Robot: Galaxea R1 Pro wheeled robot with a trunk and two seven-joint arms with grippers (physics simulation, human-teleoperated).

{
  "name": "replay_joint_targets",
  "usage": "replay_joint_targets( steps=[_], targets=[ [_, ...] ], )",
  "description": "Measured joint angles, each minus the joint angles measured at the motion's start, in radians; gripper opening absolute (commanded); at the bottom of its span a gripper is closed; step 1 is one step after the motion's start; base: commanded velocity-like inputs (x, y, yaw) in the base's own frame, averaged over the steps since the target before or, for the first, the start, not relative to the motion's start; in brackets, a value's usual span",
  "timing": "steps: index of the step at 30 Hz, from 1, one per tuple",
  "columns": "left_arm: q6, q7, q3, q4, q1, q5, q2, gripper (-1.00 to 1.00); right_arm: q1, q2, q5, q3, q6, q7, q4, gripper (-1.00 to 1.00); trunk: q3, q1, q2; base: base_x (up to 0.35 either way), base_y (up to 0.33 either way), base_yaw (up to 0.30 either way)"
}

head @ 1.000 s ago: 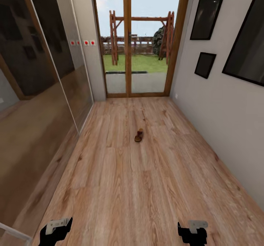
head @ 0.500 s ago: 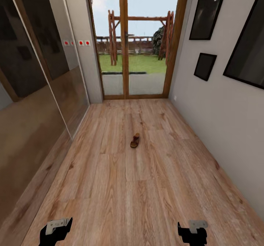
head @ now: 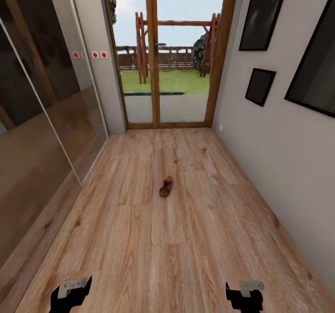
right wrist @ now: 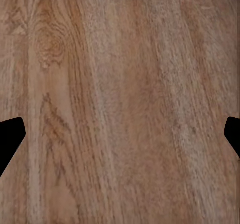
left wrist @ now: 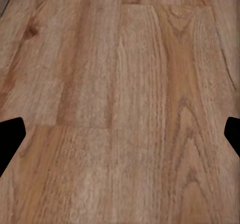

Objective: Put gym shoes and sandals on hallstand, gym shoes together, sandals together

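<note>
Wood floor w/ one sandal

No writing to read anywhere here, no label, brand, number or sign. The nearest thing to a marking is the row of small white squares with red dots on the grey wall beside the glass door, and they carry no legible characters. The dark framed pictures on the right-hand wall are blank black panels. The sandal lying on the corridor floor is too small to show any brand. In both wrist views the wood planks show bare grain and nothing printed.
</note>
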Motion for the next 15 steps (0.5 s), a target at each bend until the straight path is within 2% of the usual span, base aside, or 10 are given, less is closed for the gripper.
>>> replay_joint_targets(
  steps=[15],
  targets=[
    [0.0, 0.0, 0.0, 0.0, 0.0, 0.0, -0.001, 1.0, 0.0, -0.003, 0.0, 0.0, 0.0, -0.003, 0.0, 1.0, 0.0, 0.0, 0.0, 0.28, -0.162, 0.0]
  ],
)
